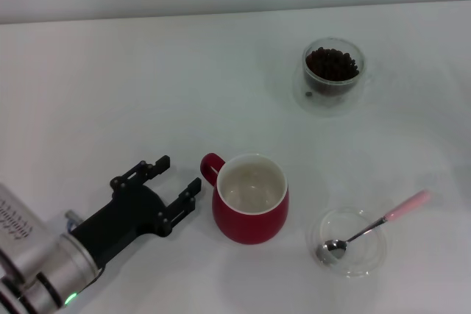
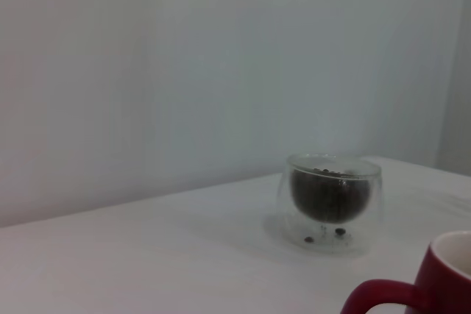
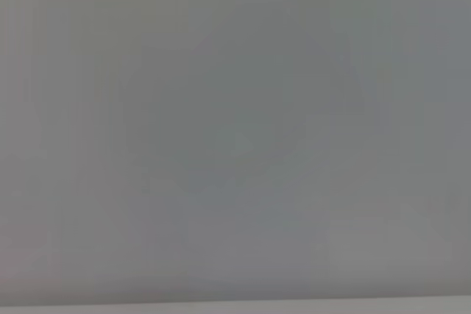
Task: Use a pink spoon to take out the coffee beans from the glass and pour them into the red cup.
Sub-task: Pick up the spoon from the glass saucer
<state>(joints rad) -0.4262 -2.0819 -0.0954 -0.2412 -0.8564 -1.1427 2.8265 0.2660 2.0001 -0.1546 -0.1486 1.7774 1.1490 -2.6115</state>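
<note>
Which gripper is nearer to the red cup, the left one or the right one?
Left. The left gripper sits open just beside the red cup, on its handle side. The right gripper is not in view, so its place cannot be told.

No words or nos. can be read. The silver metal arm tube [image 1: 18, 234] at the robot's left has tiny dark marks, too small to read. No labels on cups etc.

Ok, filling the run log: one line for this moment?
left gripper open beside red cup | pink spoon in dish | coffee beans in glass
</note>
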